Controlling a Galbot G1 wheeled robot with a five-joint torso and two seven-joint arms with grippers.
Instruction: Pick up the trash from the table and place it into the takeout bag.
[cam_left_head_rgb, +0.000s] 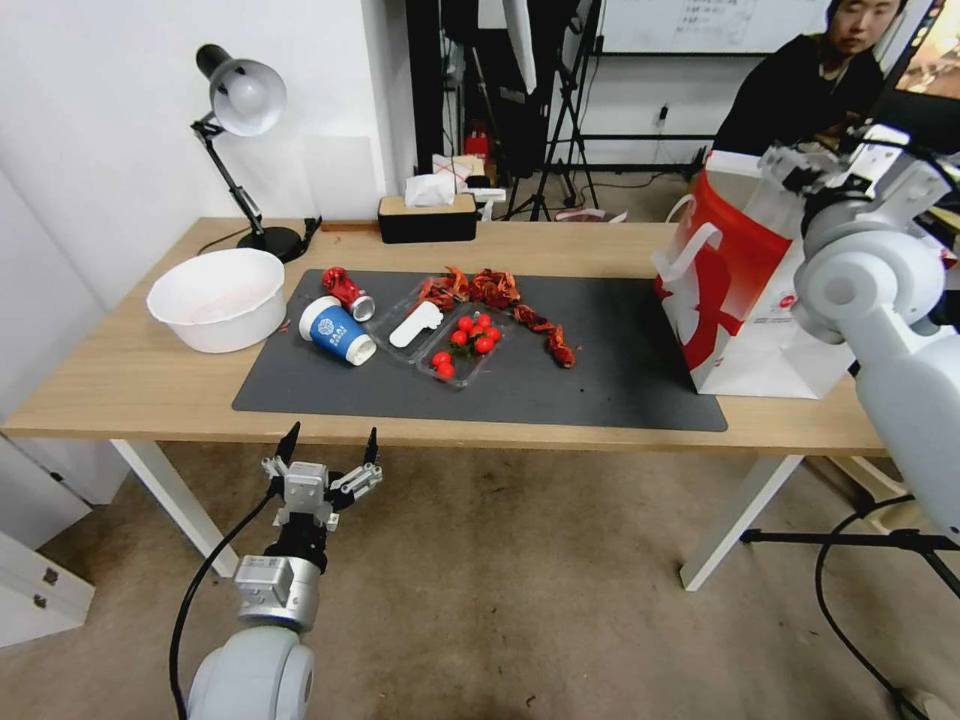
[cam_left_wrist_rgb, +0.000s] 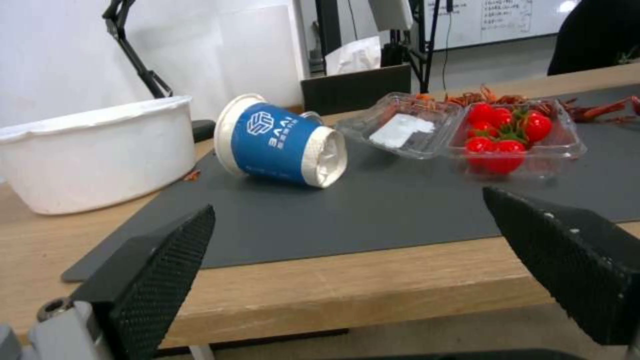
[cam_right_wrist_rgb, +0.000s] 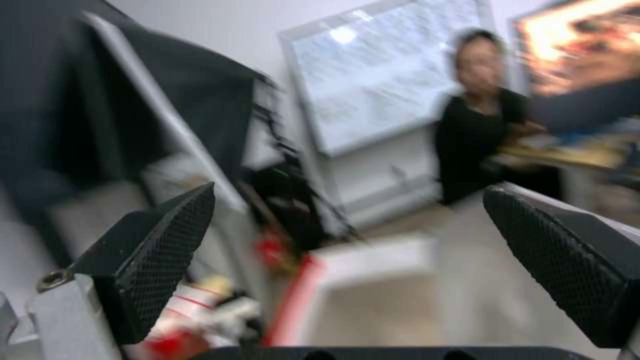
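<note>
Trash spread on the dark mat (cam_left_head_rgb: 600, 380) mid-bench: blue cup (cam_left_head_rgb: 338, 331) tipped toward the left end, red can (cam_left_head_rgb: 346, 289) just behind. Left gripper (cam_left_head_rgb: 331, 447) open below the near edge, lined up for the cup. Right gripper (cam_right_wrist_rgb: 347, 280) open above the takeout bag (cam_left_head_rgb: 740, 300) at the right end.

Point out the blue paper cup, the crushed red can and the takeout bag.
blue paper cup (cam_left_wrist_rgb: 273, 142): left wrist view, on its blue side wall.
crushed red can (cam_left_head_rgb: 345, 289): head view, on its body.
takeout bag (cam_left_head_rgb: 725, 275): head view, on its red panel.
</note>
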